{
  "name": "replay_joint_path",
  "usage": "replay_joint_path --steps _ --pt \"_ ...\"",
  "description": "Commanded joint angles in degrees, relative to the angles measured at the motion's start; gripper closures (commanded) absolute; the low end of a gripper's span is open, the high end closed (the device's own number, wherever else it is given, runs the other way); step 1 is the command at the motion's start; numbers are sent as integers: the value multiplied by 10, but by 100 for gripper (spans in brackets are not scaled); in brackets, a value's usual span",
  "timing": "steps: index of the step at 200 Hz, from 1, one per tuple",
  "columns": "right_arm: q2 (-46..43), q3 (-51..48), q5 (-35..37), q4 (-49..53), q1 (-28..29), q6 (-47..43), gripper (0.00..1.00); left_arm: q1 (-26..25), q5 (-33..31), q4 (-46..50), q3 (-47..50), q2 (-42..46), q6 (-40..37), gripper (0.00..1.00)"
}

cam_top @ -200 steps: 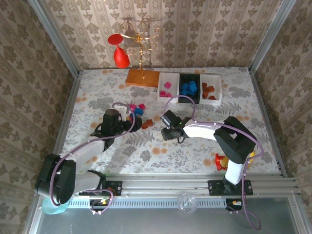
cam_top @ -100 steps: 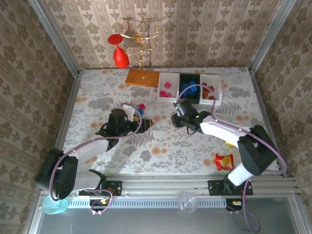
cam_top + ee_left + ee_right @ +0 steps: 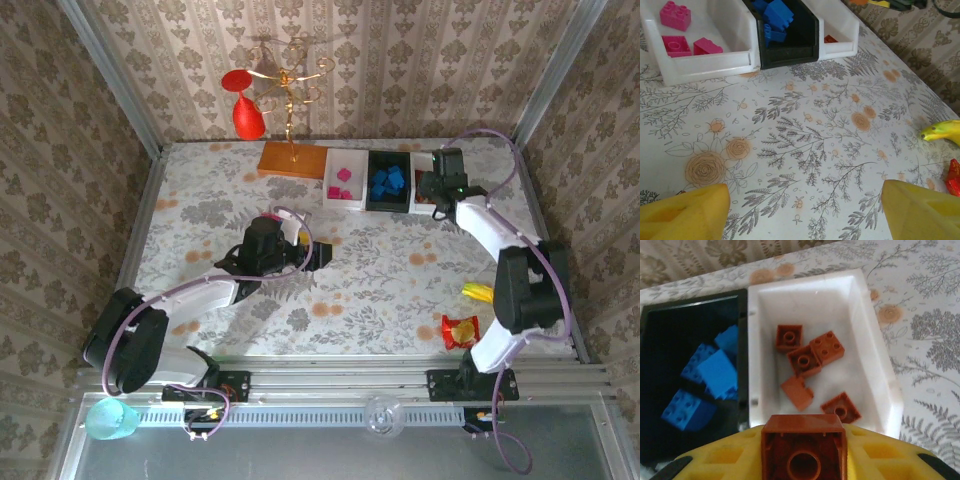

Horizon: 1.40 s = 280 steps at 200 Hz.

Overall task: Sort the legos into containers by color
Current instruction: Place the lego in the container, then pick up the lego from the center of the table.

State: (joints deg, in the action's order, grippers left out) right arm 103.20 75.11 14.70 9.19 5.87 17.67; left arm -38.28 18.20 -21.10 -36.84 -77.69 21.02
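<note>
Orange-brown lego [image 3: 803, 447] in right end effector [image 3: 436, 192] above white tray [image 3: 880, 390], wrist view

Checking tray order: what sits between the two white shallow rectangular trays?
A black shallow rectangular tray holding small blue plastic bricks, clear in the top external view.

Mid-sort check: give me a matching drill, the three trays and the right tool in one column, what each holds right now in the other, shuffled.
Column one:
1. left-end white tray
2. black tray
3. right-end white tray
4. right tool

Column two:
A. blue bricks
B. a single orange-brown brick, gripped
C. pink bricks
D. loose orange-brown bricks

Pairs: 1-C, 2-A, 3-D, 4-B
</note>
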Motion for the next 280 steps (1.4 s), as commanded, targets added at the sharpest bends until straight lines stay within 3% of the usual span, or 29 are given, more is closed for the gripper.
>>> replay_joint_path --steps 1,28,47,92,122,154,215,280 --pt "62 59 41 24 -14 -12 58 -4 -2 -3 -15 7 -5 19" --pt "124 116 40 61 -29 0 56 -5 -12 4 -11 15 -7 19" --pt "128 124 30 60 -31 -4 46 -5 -31 24 -10 20 -9 19" --pt "-4 24 -79 -13 -17 -1 34 21 -64 58 2 37 -21 19" --pt "-94 -65 -137 -64 26 10 30 68 -67 71 18 48 -15 19" --pt "-122 -113 -155 -76 118 -8 27 117 -81 142 0 42 -14 19" --pt "-11 -57 -208 -77 271 -48 24 204 -105 215 -18 20 -19 19" --pt "176 108 -240 -44 325 -72 41 261 -86 218 28 78 -14 18"
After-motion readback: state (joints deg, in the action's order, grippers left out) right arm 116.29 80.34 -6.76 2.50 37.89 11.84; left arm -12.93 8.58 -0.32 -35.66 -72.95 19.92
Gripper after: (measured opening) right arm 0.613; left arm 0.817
